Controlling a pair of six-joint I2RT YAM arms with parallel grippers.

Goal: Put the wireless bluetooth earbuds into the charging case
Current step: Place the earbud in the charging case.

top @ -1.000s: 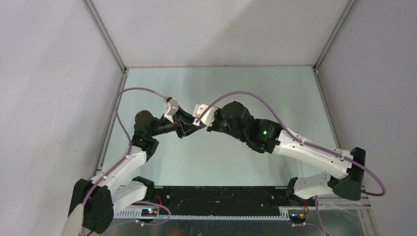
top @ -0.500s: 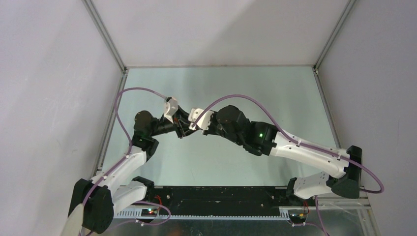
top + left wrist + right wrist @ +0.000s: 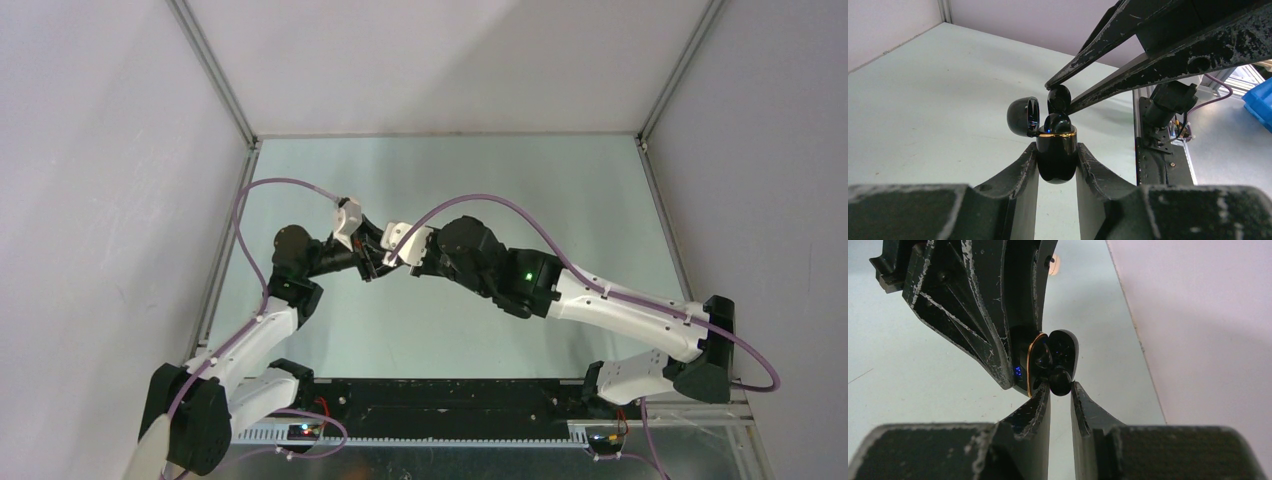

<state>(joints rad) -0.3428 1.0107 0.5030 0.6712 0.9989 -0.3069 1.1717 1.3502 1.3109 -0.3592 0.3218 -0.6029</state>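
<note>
My left gripper [image 3: 1057, 150] is shut on a black charging case [image 3: 1057, 165] with a gold rim, held upright above the table. Its lid [image 3: 1023, 116] hangs open to the left. One black earbud [image 3: 1056, 123] sits in the case mouth. My right gripper [image 3: 1060, 386] is shut on a second black earbud [image 3: 1060, 380] and holds it just above the case opening [image 3: 1035, 365], touching or nearly touching it. In the left wrist view this earbud [image 3: 1059, 97] is pinched between the right fingers [image 3: 1108, 35]. In the top view both grippers meet [image 3: 375, 262] and hide the case.
A small cream-white part of the left gripper's mount shows behind the gripper, mostly hidden. The pale green table [image 3: 560, 190] is bounded by grey walls on three sides. A black rail [image 3: 440, 400] runs along the near edge.
My right arm has moved left, bringing its gripper and the earbud up against the left gripper's case. The left arm has barely moved.
</note>
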